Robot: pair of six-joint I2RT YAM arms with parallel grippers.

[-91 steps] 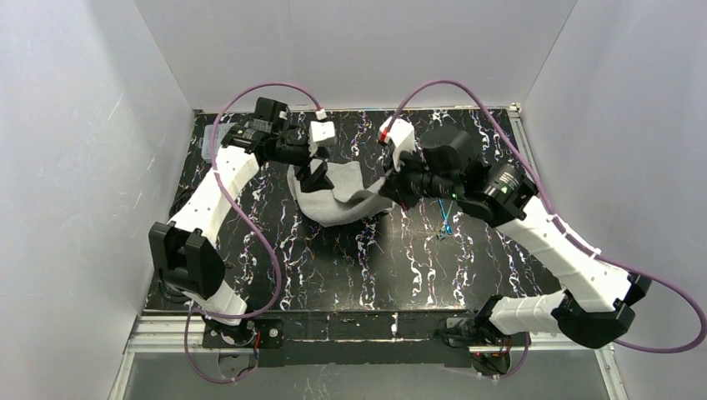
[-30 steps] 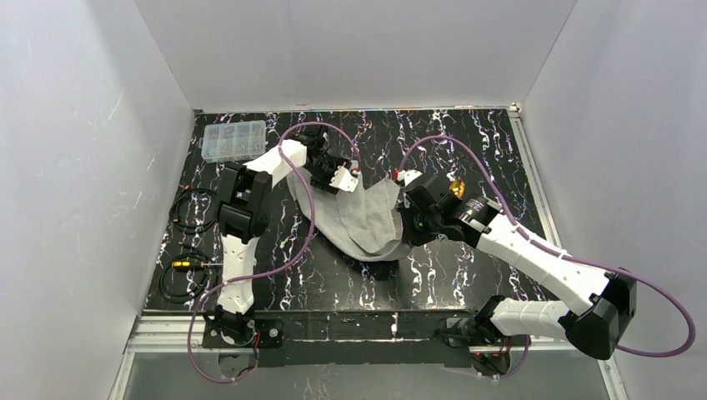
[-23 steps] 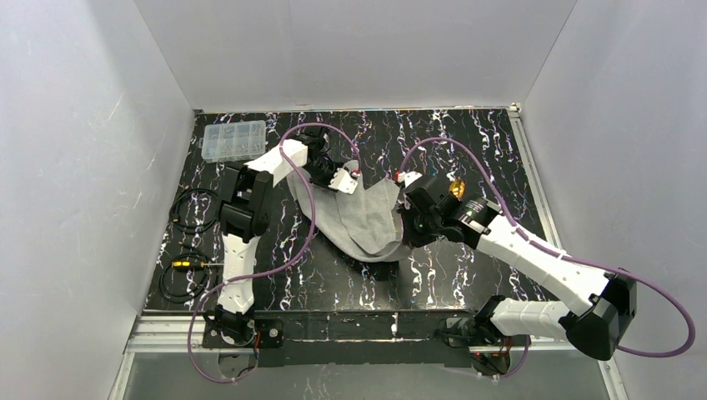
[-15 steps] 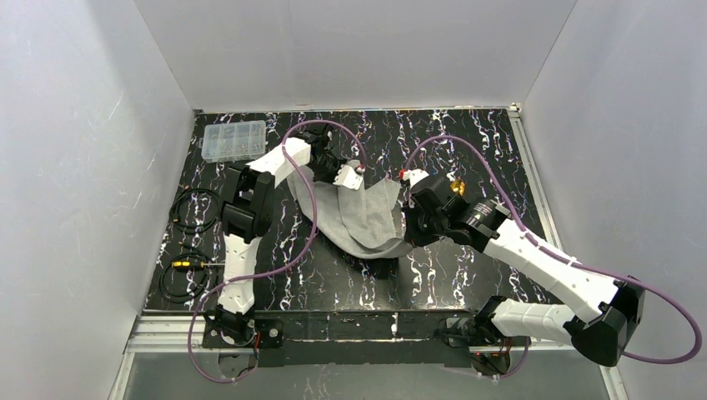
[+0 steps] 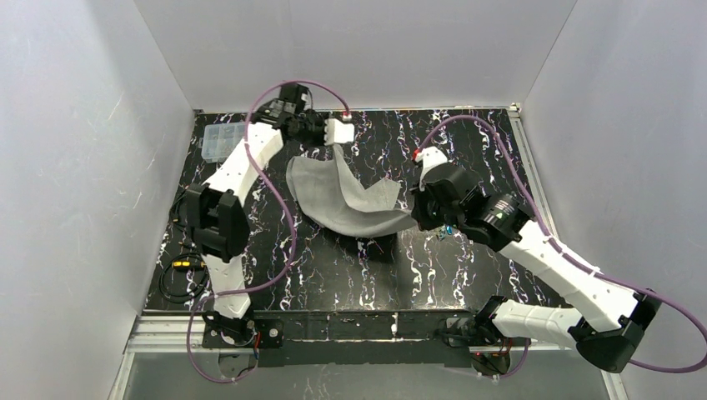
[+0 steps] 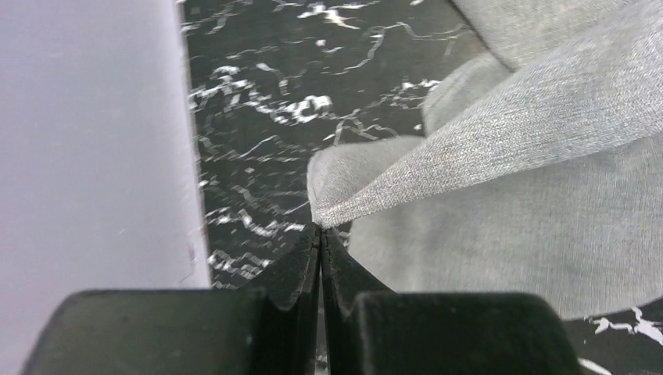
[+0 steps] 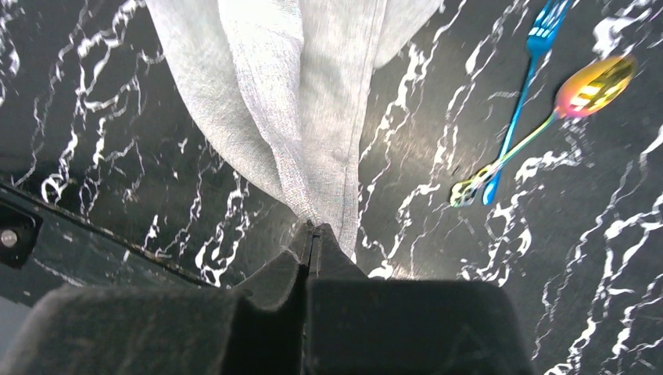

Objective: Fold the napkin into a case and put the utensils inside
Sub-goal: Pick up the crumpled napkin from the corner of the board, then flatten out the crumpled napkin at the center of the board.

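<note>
The light-grey napkin [image 5: 342, 198] lies mostly on the black marbled table, with only the ends held by both grippers lifted. My left gripper [image 5: 331, 148] is at the far side, shut on one corner of the napkin [image 6: 532, 195]; in the left wrist view the gripper [image 6: 320, 227] pinches the cloth tip. My right gripper [image 5: 414, 217] is shut on the opposite end, with the napkin [image 7: 313, 94] trailing from the gripper [image 7: 311, 226]. The utensils lie crossed on the table to the right: a blue fork [image 7: 516, 117] and a gold-pink spoon [image 7: 594, 78], mostly hidden under the right arm in the top view.
A clear compartment box [image 5: 215, 143] sits at the far left corner, partly behind the left arm. Coiled black cables [image 5: 178, 279] lie at the left edge. White walls enclose the table; one wall [image 6: 94, 141] is close beside the left gripper.
The left gripper shut on the napkin's corner and carried it up toward the far edge. The right arm kept hold of its end, and the cloth still lies mostly on the table between them.
</note>
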